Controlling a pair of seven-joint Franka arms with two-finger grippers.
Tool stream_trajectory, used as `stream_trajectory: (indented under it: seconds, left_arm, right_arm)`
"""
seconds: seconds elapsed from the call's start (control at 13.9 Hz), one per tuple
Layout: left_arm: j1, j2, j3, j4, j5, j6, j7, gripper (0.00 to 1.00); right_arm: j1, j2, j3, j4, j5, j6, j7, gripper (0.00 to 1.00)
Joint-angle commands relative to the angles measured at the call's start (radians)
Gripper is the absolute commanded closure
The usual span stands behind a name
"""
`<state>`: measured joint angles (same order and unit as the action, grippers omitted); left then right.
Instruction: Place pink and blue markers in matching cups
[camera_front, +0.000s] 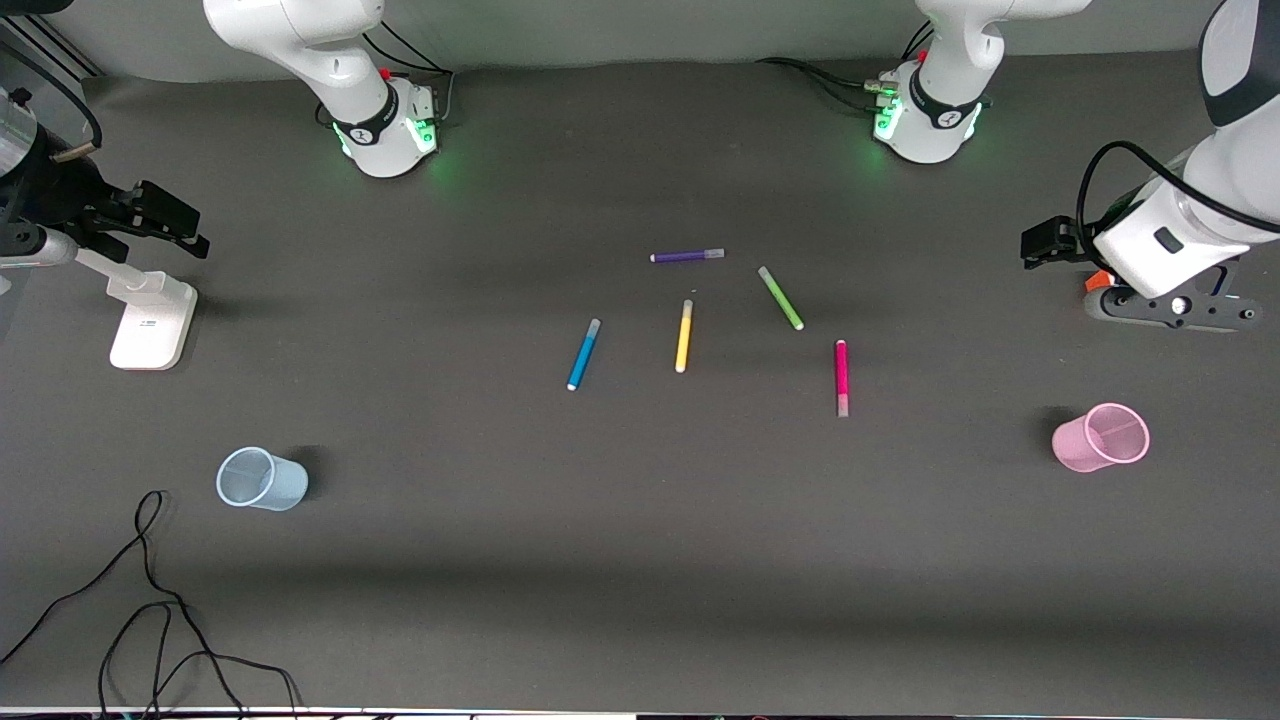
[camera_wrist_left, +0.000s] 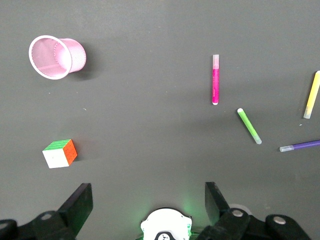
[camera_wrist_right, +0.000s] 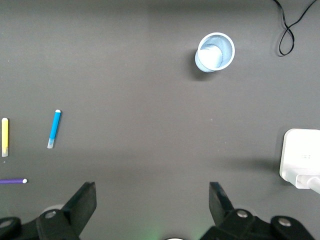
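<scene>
The pink marker (camera_front: 841, 377) (camera_wrist_left: 215, 80) and the blue marker (camera_front: 584, 354) (camera_wrist_right: 54, 129) lie flat mid-table among other pens. Upright toward the left arm's end stands the pink cup (camera_front: 1100, 437) (camera_wrist_left: 56, 57). The pale blue cup (camera_front: 262, 479) (camera_wrist_right: 214, 52) stands upright toward the right arm's end. My left gripper (camera_front: 1040, 245) (camera_wrist_left: 147, 192) hangs open and empty over the table at the left arm's end. Over the table at the right arm's end, my right gripper (camera_front: 165, 222) (camera_wrist_right: 152, 192) is open with nothing between its fingers.
A purple pen (camera_front: 687, 256), a yellow pen (camera_front: 684, 336) and a green pen (camera_front: 780, 298) lie beside the markers. A colour cube (camera_wrist_left: 60, 152) sits under the left arm. A white stand (camera_front: 152, 320) stands below the right gripper. Black cable (camera_front: 150, 600) loops near the blue cup.
</scene>
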<state>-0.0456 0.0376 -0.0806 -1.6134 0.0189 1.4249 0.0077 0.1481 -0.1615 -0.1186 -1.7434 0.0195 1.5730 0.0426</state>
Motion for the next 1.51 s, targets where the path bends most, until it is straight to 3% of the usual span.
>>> stream_trajectory:
  seconds: [0.0,0.57,0.93,1.15,1.44]
  left_arm:
    - [0.001,0.007,-0.002,0.021,-0.002,-0.015,-0.012,0.0]
    - [-0.01,0.011,-0.005,0.021,-0.004,-0.009,-0.023,0.01]
    - [-0.054,0.086,-0.016,0.017,-0.008,0.006,-0.028,0.01]
    - [-0.056,0.186,-0.016,0.013,-0.097,0.1,-0.028,0.01]
    - [-0.082,0.287,-0.024,-0.028,-0.105,0.268,-0.028,0.01]
  right_arm:
    - [-0.004,0.008,0.01,0.007,-0.024,-0.005,-0.015,0.0]
    - [0.017,0.049,0.042,0.033,-0.012,-0.008,0.064,0.0]
    - [0.024,0.106,0.233,0.035,-0.006,0.005,0.356,0.0]
    - [0.024,0.145,0.325,0.033,0.043,0.044,0.524,0.0]
    - [0.039,0.258,0.433,0.028,0.071,0.169,0.71,0.0]
